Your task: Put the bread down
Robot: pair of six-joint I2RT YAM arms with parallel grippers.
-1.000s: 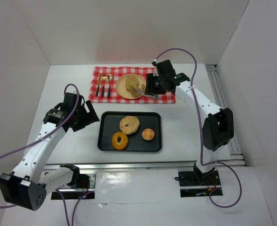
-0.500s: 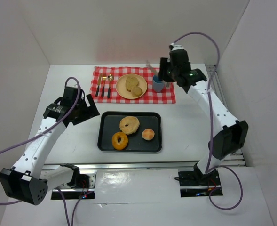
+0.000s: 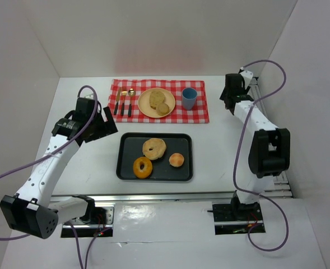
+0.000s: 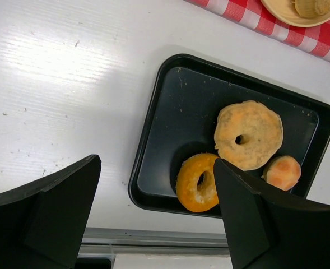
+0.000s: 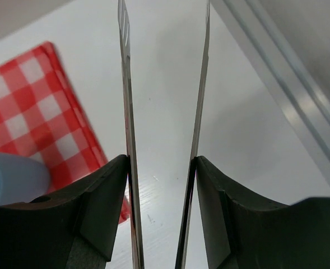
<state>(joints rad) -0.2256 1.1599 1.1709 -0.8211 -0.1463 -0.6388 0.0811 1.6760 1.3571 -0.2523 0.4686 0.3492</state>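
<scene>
Two pieces of bread (image 3: 158, 103) lie on a yellow plate (image 3: 145, 107) on the red checked cloth (image 3: 197, 114). My right gripper (image 3: 233, 94) is right of the cloth, over bare table, shut on metal tongs (image 5: 125, 84). The tongs' blades are apart with nothing between them in the right wrist view (image 5: 162, 168). My left gripper (image 3: 105, 126) is open and empty left of the black tray (image 3: 125, 168). In the left wrist view (image 4: 156, 168) it hangs above the tray's (image 4: 153, 140) left part, with the orange donut (image 4: 197, 182) next to its right finger.
The tray holds a pale bagel (image 3: 154, 148), an orange donut (image 3: 142, 167) and a small bun (image 3: 176, 160). A blue cup (image 3: 189, 98) and cutlery (image 3: 123, 104) stand on the cloth. A metal rail (image 3: 265, 117) runs along the table's right edge.
My right arm swung away from the plate, past the blue cup, to the table's right side. Two bread pieces now lie uncovered on the plate. The left arm shifted slightly.
</scene>
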